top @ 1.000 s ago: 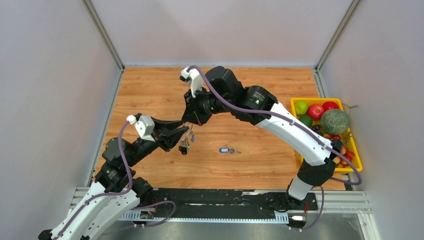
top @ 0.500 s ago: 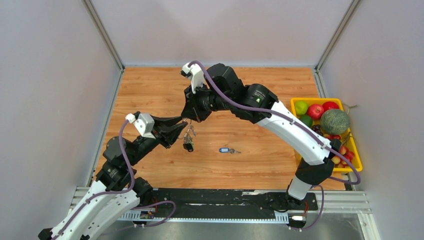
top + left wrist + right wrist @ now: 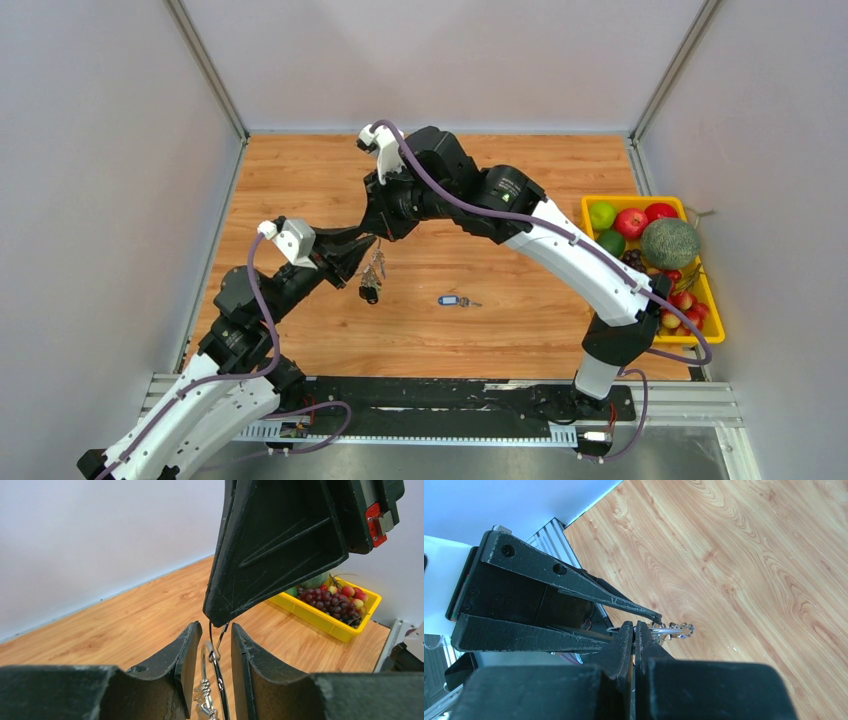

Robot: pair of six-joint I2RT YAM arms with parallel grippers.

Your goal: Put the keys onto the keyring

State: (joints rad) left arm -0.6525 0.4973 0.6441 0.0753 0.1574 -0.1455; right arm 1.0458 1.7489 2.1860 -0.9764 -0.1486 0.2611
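Note:
My right gripper [image 3: 379, 234] is shut on the thin silver keyring [image 3: 669, 628] and holds it above the table. A bunch of keys [image 3: 371, 282], with a black head lowest, hangs from the ring. In the left wrist view the keyring [image 3: 212, 652] hangs between the fingers of my left gripper [image 3: 216, 626], which is open around it with a gap on each side. The right gripper's tip [image 3: 218, 619] pinches the ring just above. One key with a blue head [image 3: 452, 300] lies alone on the wooden table, to the right of the bunch.
A yellow basket [image 3: 713, 318] of fruit stands at the table's right edge; it also shows in the left wrist view [image 3: 325, 623]. Grey walls close the left, far and right sides. Both arms meet over the table's left centre.
Both grippers have moved a little away from the near edge, with the bunch of keys still hanging from the right gripper. The blue key has not moved.

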